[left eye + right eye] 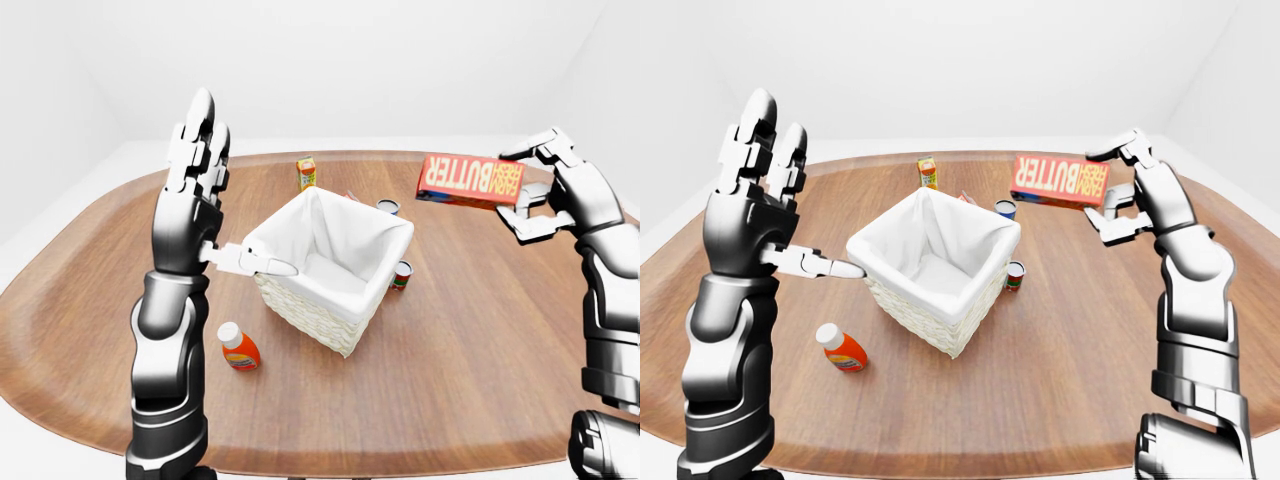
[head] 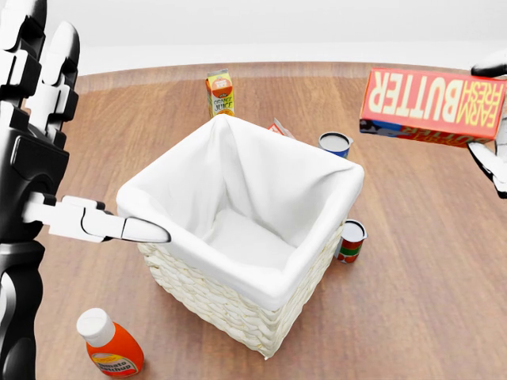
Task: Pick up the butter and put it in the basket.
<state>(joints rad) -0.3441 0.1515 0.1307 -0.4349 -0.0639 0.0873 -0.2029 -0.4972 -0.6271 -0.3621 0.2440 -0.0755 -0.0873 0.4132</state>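
The red butter box [image 2: 434, 105], lettered FARM FRESH BUTTER, hangs in the air at the head view's upper right, above the table and to the right of the basket. My right hand [image 1: 1118, 190] is shut on its right end, fingers above and below. The white-lined wicker basket [image 2: 198, 293] stands in the middle of the table, open and with nothing in it. My left hand [image 1: 195, 190] is raised to the basket's left, fingers spread upward and open, its thumb [image 2: 119, 228] pointing at the basket's left rim.
An orange juice carton [image 2: 219, 93] stands beyond the basket. Two cans [image 2: 335, 143] [image 2: 349, 241] sit at its right side. A ketchup bottle [image 2: 111, 347] lies at the lower left. A small red packet [image 2: 279, 127] peeks out behind the basket. The round wooden table [image 1: 480, 330] reaches out on all sides.
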